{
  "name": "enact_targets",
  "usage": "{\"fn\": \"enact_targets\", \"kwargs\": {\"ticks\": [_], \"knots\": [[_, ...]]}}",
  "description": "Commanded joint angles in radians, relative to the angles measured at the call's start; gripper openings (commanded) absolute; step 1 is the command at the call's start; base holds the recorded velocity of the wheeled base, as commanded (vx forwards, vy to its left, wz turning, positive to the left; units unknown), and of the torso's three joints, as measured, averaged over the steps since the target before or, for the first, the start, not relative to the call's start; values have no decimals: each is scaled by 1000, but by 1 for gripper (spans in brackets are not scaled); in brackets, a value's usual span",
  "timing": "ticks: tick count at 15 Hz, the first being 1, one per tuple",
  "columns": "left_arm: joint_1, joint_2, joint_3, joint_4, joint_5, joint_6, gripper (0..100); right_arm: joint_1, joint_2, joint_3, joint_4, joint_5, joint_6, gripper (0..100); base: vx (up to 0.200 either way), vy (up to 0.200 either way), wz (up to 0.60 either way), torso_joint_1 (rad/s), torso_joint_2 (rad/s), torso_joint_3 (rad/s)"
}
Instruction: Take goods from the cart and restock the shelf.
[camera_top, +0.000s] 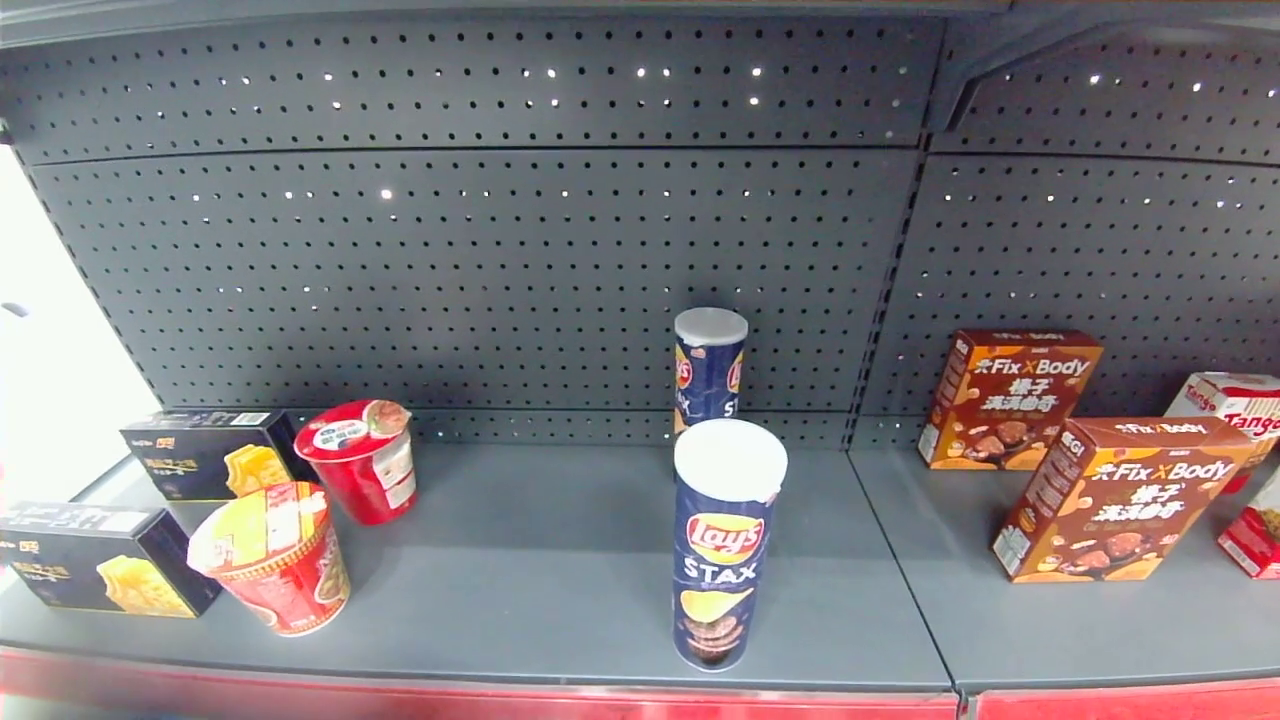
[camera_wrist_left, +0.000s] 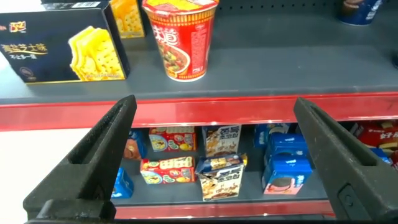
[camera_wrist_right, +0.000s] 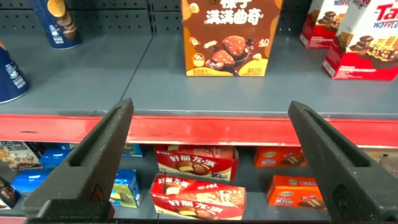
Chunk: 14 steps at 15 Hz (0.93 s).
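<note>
A tall dark-blue crisp tube with a white lid (camera_top: 728, 545) is standing upright near the front of the grey metal shelf (camera_top: 560, 560), with a matching tube (camera_top: 709, 368) behind it. The left gripper (camera_wrist_left: 214, 106) and right gripper (camera_wrist_right: 211, 107) are hovering before the shelf's red edge, fingers spread wide and gripping nothing.

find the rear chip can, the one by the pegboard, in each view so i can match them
Head view: rear chip can upright by the pegboard, behind the front can.
Left wrist view: probably the blue base far back, well aside of the noodle cup.
Right wrist view: its lower part near the pegboard, beyond the front can.
Shared landmark: the red shelf strip.
</note>
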Motion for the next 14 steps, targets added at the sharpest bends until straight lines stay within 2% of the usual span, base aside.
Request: {"fn": "enact_targets", "kwargs": {"ticks": [1,14], "knots": [[0,2,0,0,0,0,100,0,1,0,-1,0,0,100,0,0,0,0,0,0],[0,2,0,0,-1,-3,100,0,1,0,-1,0,0,100,-15,0,0,0,0,0]]}}
